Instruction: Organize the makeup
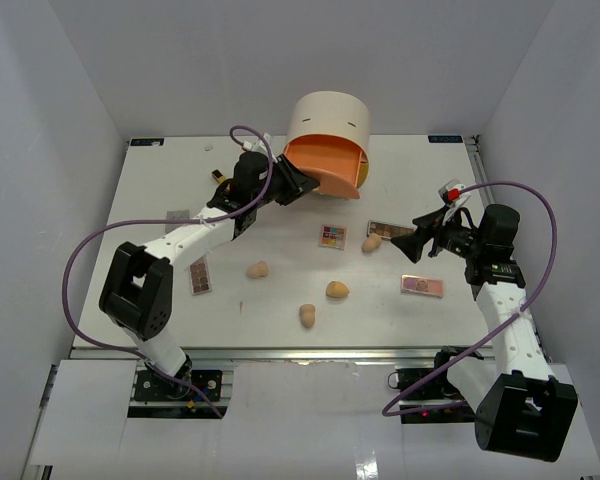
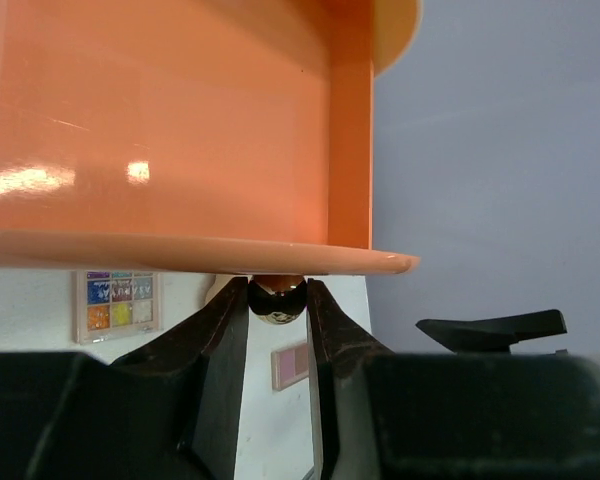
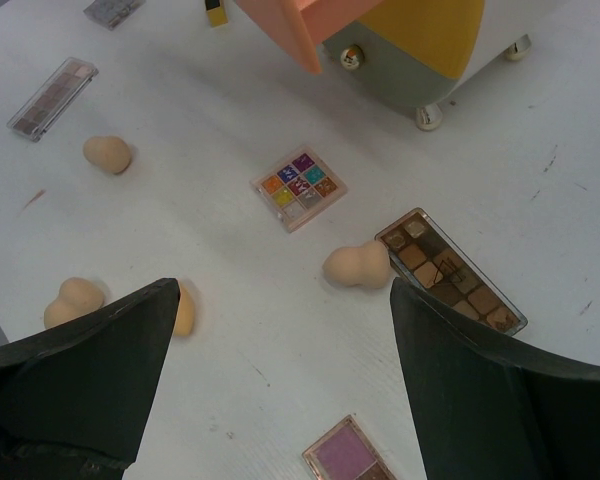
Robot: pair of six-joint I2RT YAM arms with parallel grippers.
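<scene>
My left gripper [image 1: 286, 186] is shut on the gold knob [image 2: 276, 298] of the orange drawer [image 1: 322, 166], which stands pulled out of the cream drawer unit [image 1: 327, 122]. My right gripper [image 1: 408, 246] is open and empty above the table, near a tan sponge [image 3: 357, 265] and a brown palette [image 3: 450, 270]. A colourful palette [image 1: 332, 236], a pink palette [image 1: 421, 285] and a long palette [image 1: 199, 275] lie on the table. Three more sponges [image 1: 257, 269] [image 1: 337, 289] [image 1: 307, 315] lie in the middle. A lipstick [image 1: 220, 175] lies at the back left.
The drawer unit has yellow and green fronts below the orange drawer [image 3: 300, 25] and small white feet [image 3: 427, 118]. A grey flat palette [image 1: 177, 213] lies by my left arm. White walls enclose the table [image 1: 160, 170] on three sides.
</scene>
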